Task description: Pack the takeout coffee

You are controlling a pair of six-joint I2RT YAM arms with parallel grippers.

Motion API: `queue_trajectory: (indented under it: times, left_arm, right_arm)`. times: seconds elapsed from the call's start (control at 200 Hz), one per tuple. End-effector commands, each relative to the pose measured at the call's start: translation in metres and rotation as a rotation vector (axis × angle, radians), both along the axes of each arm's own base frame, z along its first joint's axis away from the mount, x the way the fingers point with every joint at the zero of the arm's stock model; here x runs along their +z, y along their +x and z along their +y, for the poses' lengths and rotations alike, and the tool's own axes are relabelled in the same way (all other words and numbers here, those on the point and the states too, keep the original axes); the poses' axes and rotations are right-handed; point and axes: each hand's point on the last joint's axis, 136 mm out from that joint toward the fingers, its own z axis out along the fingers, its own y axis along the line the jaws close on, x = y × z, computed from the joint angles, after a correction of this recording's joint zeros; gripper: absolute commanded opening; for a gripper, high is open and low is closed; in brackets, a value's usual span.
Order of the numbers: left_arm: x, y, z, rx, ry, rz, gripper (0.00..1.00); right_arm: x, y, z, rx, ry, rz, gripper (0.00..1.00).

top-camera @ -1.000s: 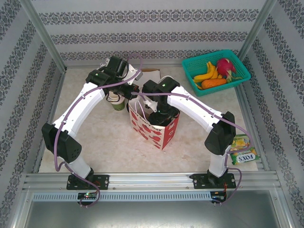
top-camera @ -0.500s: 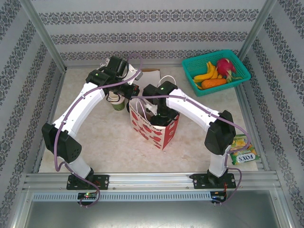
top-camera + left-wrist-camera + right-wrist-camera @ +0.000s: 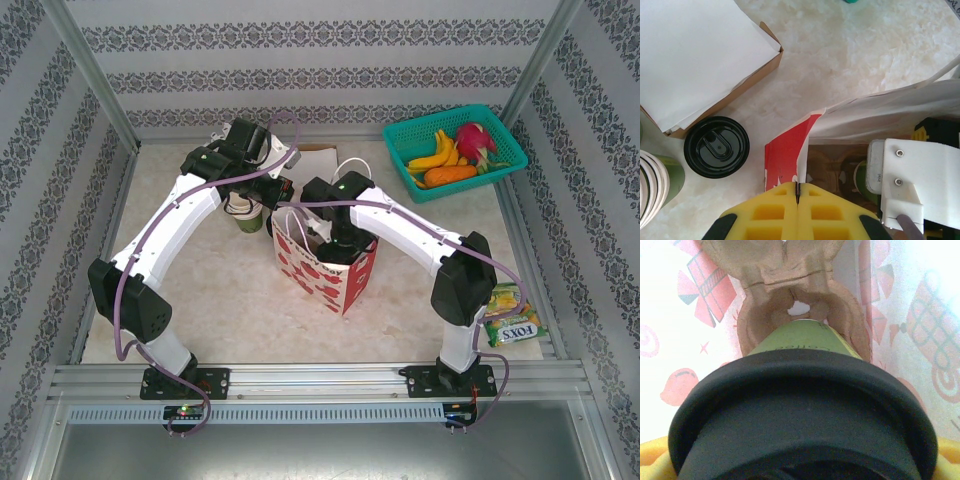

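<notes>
1. Only my right arm has dipped lower since a second ago; my left gripper stays pinched on the paper bag rim, keeping its mouth open.
2. My right gripper clamps the takeout coffee inside the bag, over the cardboard carrier hole, apparently to seat it upright.

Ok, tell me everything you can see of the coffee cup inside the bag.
The coffee cup is green paper with a round black plastic lid, and it seems upright inside the flowered paper bag. Its base sits at a hole of the brown cardboard carrier. The right gripper holds it by the lid end, yellow pads on either side.
</notes>
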Motion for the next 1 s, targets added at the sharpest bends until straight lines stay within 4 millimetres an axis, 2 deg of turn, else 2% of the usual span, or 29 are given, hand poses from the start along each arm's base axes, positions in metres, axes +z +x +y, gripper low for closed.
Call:
queue_trajectory:
  times: [0.0,0.35,0.53,0.784,0.994]
  left_arm:
    - [0.004,-0.001,-0.008,-0.010,-0.025,-0.003,0.00]
    - [0.004,0.001,-0.007,-0.008,-0.021,-0.012,0.00]
    - [0.002,0.000,-0.007,-0.011,-0.015,-0.010,0.00]
    - [0.004,0.000,-0.011,-0.027,-0.035,-0.012,0.00]
    - [0.003,0.000,-0.005,-0.017,-0.005,-0.023,0.00]
  right_arm:
    - [-0.006,-0.002,-0.005,-0.030,-0.018,0.019,0.57]
    - [-0.019,-0.006,-0.012,-0.037,-0.035,0.033,0.57]
    - [-0.018,-0.010,-0.017,-0.040,-0.043,0.037,0.57]
    - [-0.017,0.001,-0.003,-0.068,0.013,0.006,0.56]
    - [-0.021,-0.008,-0.019,-0.055,-0.030,0.031,0.56]
